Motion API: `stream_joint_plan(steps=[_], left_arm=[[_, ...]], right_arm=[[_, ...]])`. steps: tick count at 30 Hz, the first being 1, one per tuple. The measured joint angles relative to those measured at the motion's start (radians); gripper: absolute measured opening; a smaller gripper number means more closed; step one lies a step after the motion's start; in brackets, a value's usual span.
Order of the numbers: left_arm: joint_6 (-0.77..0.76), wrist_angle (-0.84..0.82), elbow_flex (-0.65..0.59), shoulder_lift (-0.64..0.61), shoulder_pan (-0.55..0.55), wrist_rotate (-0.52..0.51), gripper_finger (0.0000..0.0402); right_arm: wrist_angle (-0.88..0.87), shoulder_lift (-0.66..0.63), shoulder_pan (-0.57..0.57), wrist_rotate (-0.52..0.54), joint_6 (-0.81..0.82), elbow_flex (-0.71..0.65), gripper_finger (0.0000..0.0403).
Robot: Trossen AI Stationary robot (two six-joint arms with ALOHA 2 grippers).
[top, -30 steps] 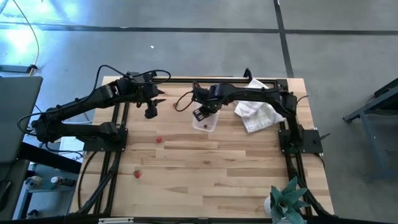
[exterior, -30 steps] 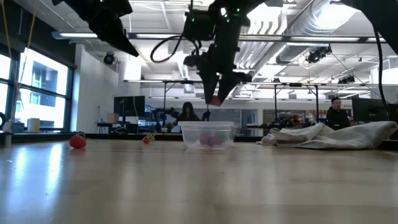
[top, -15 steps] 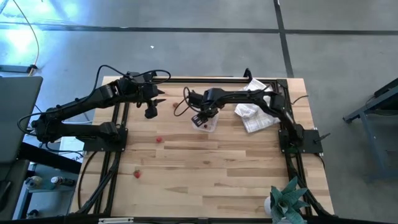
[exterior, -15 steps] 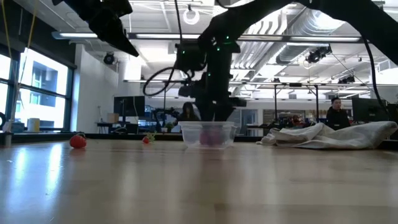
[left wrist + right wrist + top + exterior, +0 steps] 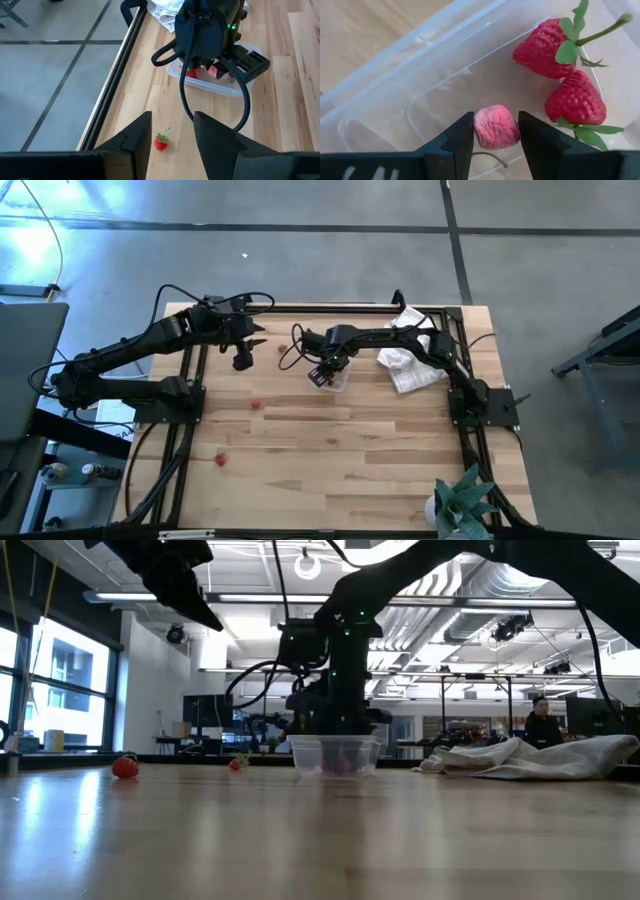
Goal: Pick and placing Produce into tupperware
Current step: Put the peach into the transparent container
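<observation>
The right pincer [image 5: 495, 131], lowered inside the tupperware [image 5: 335, 380] near the desk's [image 5: 350, 450] far edge, grips a pink produce piece [image 5: 495, 127], while the left pincer [image 5: 172, 131] hovers open near the far-left corner.

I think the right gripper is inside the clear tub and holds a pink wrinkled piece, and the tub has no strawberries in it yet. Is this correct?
Not quite. The right gripper is inside the tub and holds the pink wrinkled piece, but the tub is not without strawberries: the right wrist view shows two red strawberries already lying in it.
</observation>
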Motion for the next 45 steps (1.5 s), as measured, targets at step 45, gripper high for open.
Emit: stream_joint_plan(steps=[45], left_arm=[[0.000, 0.000, 0.000, 0.000, 0.000, 0.000, 0.0136]], right_arm=[[-0.005, 0.000, -0.003, -0.016, -0.003, 0.000, 0.0143]])
